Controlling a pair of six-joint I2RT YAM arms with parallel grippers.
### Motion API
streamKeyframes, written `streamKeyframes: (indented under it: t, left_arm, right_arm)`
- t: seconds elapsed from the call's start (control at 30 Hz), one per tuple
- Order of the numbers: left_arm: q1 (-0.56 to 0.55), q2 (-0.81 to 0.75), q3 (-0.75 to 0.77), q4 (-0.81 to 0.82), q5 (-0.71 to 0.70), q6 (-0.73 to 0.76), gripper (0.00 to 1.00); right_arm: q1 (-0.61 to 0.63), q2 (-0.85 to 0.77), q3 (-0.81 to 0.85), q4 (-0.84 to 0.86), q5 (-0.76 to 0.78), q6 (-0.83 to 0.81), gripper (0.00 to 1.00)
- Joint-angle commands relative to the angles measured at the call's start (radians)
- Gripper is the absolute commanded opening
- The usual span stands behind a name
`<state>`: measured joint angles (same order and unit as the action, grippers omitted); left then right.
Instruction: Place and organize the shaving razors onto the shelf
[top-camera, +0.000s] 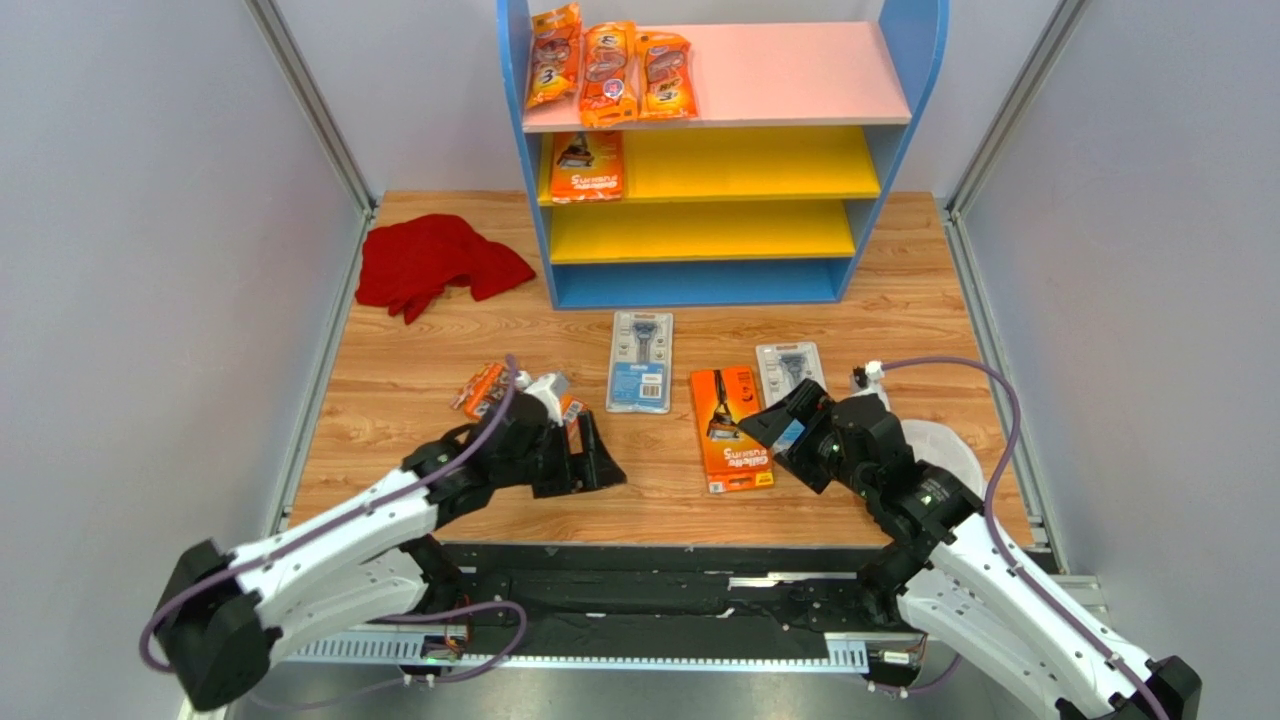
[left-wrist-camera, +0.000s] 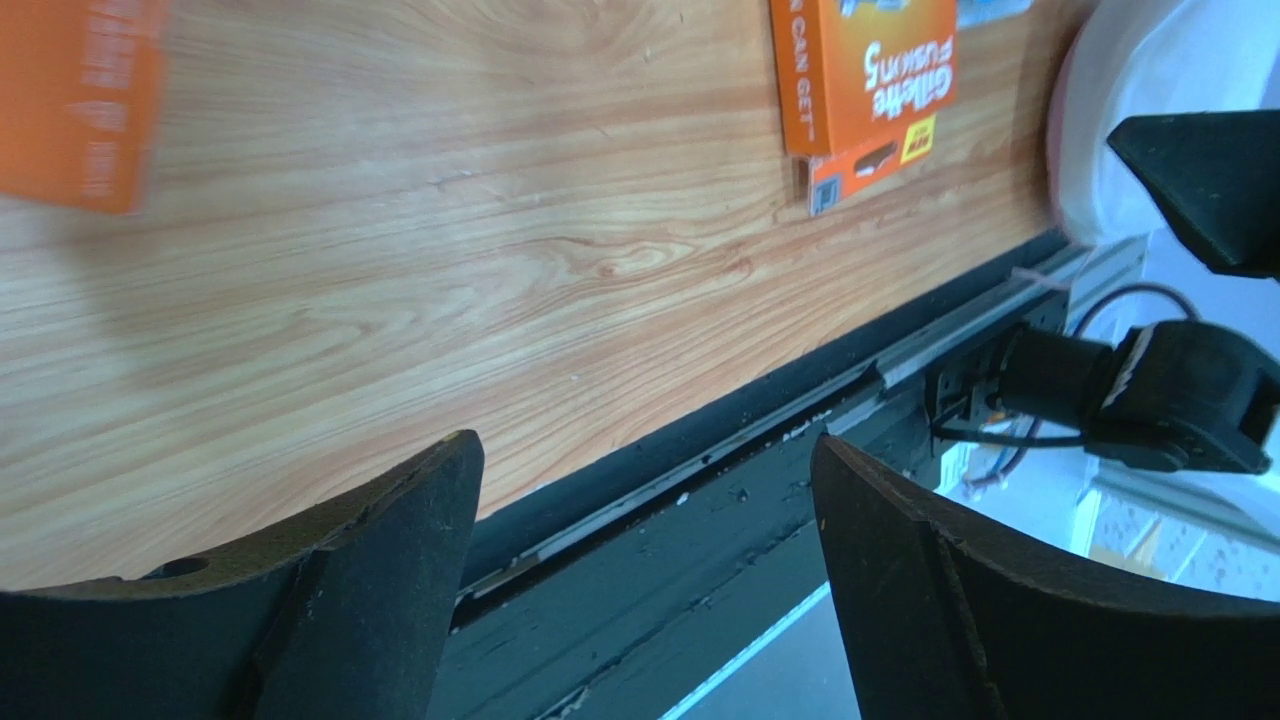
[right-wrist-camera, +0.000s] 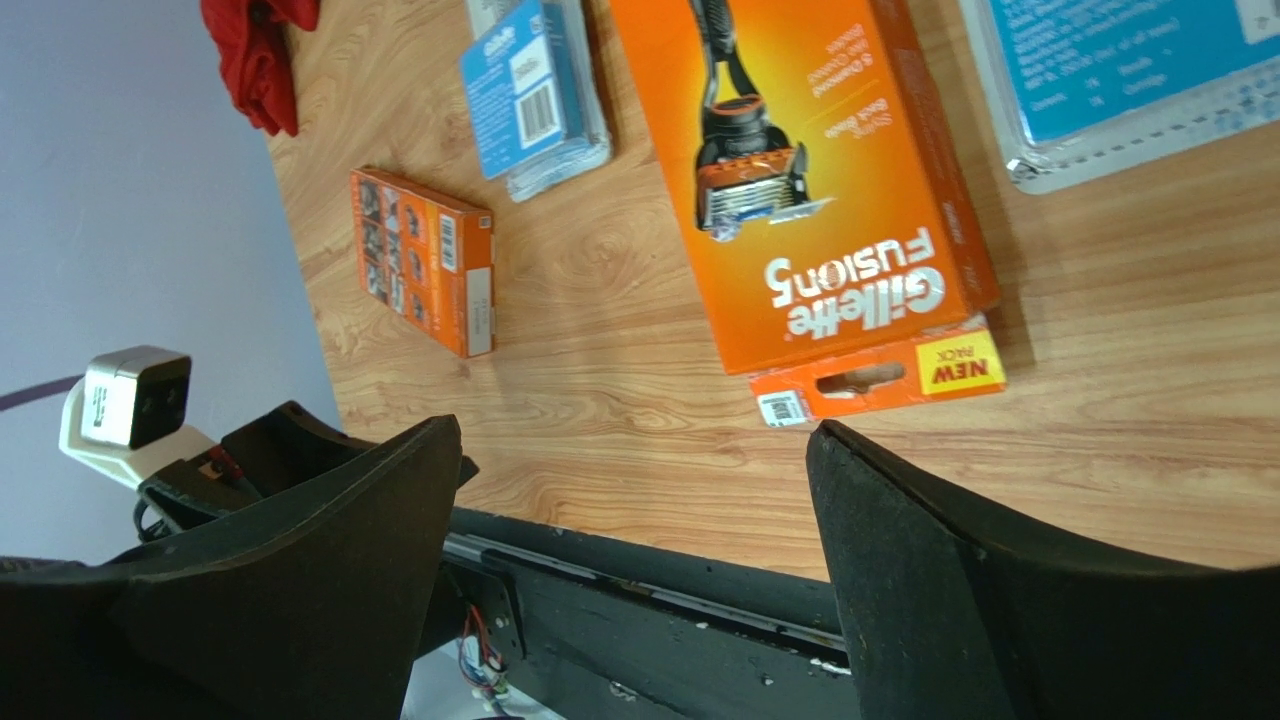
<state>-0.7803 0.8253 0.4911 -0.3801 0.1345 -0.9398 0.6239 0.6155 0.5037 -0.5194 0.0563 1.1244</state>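
The shelf (top-camera: 902, 90) stands at the back, with three orange razor bags (top-camera: 609, 68) on its pink top and an orange card (top-camera: 586, 165) on the upper yellow board. On the table lie an orange razor box (top-camera: 732, 428), two grey-blue blister cards (top-camera: 642, 360) (top-camera: 789, 368) and a small orange pack (top-camera: 484, 390). My left gripper (top-camera: 598, 458) is open and empty, to the right of the small pack. My right gripper (top-camera: 774, 428) is open and empty at the orange box's right edge. The right wrist view shows the orange box (right-wrist-camera: 796, 180), the small pack (right-wrist-camera: 421, 255) and both blister cards (right-wrist-camera: 534, 90) (right-wrist-camera: 1127, 60).
A red cloth (top-camera: 436, 263) lies at the back left of the table. A round white dish (top-camera: 947, 450) sits under my right arm. The table's black front edge (left-wrist-camera: 721, 435) runs below both grippers (left-wrist-camera: 639, 450) (right-wrist-camera: 631, 435). Grey walls close in both sides.
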Motion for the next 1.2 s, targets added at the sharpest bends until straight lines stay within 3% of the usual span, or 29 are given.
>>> streamKeyframes:
  t: [0.0,0.23,0.43,0.83,1.17]
  left_arm:
    - [-0.046,0.19,0.052,0.262,0.111,-0.036,0.86]
    - [-0.146,0.501,0.176,0.457,0.116,-0.108,0.77]
    - [-0.168,0.688,0.205,0.702,0.159,-0.191,0.69]
    - [-0.223,0.824,0.219,0.813,0.155,-0.249,0.63]
    - [-0.244,0.879,0.205,0.814,0.103,-0.277,0.61]
  right_arm:
    - [-0.018,-0.028,-0.027,-0.034,0.017,0.014,0.89]
    - [-0.087,-0.086,-0.074,-0.099,-0.01,0.012,0.9]
    - [-0.162,-0.1,-0.152,-0.084,-0.082,-0.009,0.9]
    - [-0.213,-0.022,-0.29,0.142,-0.171,-0.005,0.89]
    - [-0.213,0.062,-0.352,0.312,-0.208,0.008,0.87]
